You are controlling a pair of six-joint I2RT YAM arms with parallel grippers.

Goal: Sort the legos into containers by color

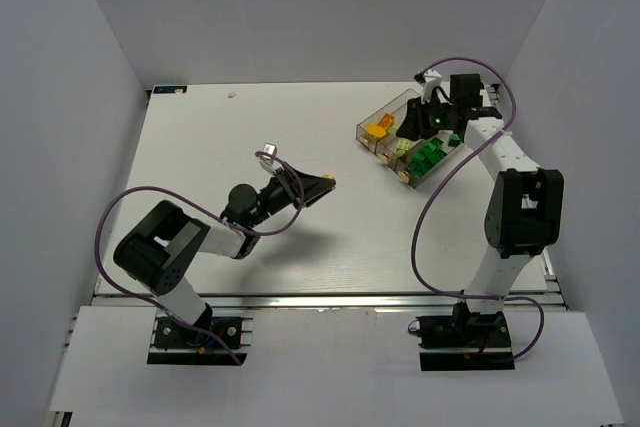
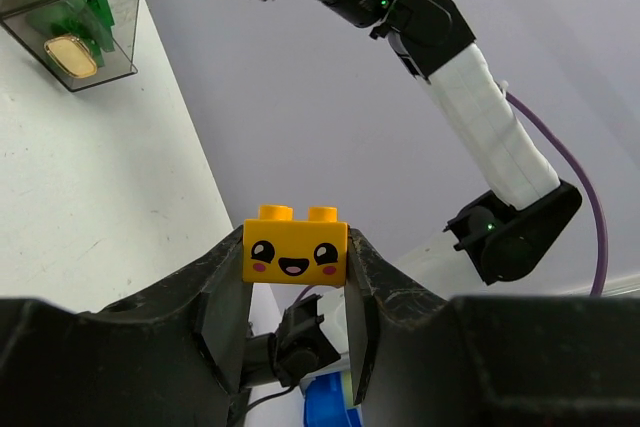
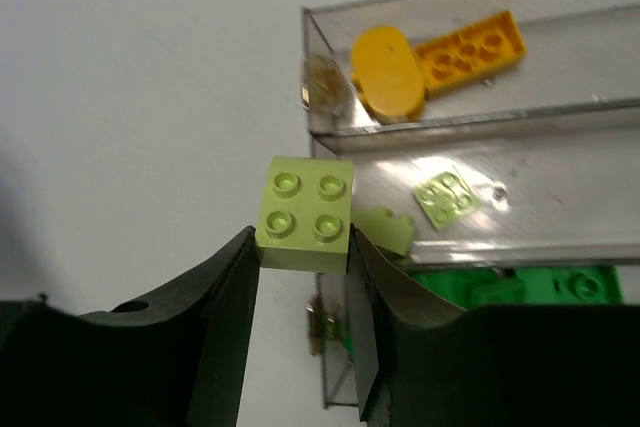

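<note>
The legos (image 1: 428,157) mostly sit in the containers (image 1: 385,109), upper right of the top view. Our left gripper (image 2: 296,259) clamps an orange-yellow brick (image 2: 295,245). Our right gripper (image 3: 301,249) clamps a pale lime brick (image 3: 304,211) just beside the middle bin (image 3: 560,197), and we judge it needs carrying over that bin.

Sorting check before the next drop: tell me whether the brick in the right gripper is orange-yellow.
No, the right gripper is shut on a pale lime green brick with four studs on top.
</note>
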